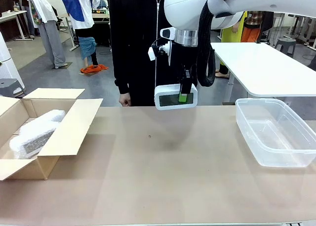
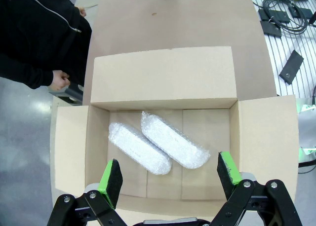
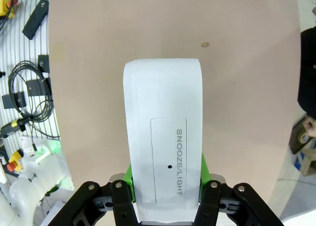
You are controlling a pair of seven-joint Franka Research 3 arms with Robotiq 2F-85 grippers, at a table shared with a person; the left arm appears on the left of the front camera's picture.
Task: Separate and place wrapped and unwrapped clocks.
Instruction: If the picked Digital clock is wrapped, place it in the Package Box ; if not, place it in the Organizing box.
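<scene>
My right gripper (image 1: 183,96) is shut on the bare white clock (image 1: 176,96), holding it in the air above the far middle of the table. In the right wrist view that unwrapped clock (image 3: 164,137) fills the space between the green pads, its snooze bar facing the camera. Two bubble-wrapped clocks (image 2: 139,148) (image 2: 174,140) lie side by side on the floor of the open cardboard box (image 2: 163,78). My left gripper (image 2: 170,174) hangs open above that box with nothing between its fingers. From the front, two wrapped bundles show in the box (image 1: 74,127) at the left.
A clear plastic bin (image 1: 276,132) stands on the table at the right. A person in black (image 1: 138,43) stands at the far edge, one hand (image 1: 124,100) near the table. The box flaps spread outward.
</scene>
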